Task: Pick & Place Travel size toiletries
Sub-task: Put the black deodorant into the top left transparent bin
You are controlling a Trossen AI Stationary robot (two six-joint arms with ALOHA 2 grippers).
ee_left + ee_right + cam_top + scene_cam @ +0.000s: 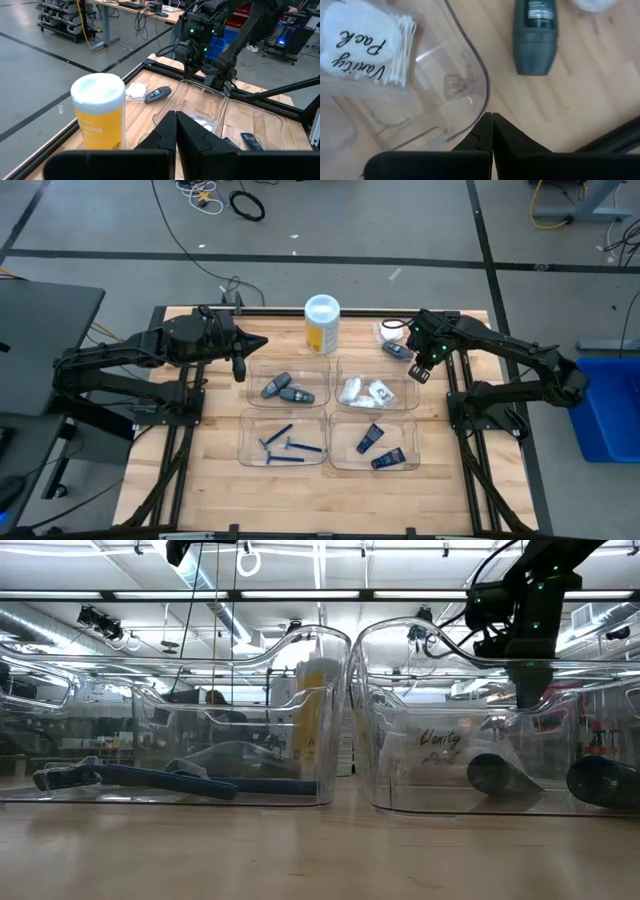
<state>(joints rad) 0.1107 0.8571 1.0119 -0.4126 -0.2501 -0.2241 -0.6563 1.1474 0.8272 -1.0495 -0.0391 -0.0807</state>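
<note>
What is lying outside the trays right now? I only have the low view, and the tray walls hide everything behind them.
Observer: A grey stick and a white packet lie on the bare table, just beyond the far right tray.
Operator: Where is the right gripper relative to that stick?
Observer: The right gripper hangs shut over that tray's outer far corner, beside the stick and not touching it.
Operator: And the left one?
Observer: The left gripper is shut and empty, at the outer edge of the far left tray, which holds two grey sticks.
</note>
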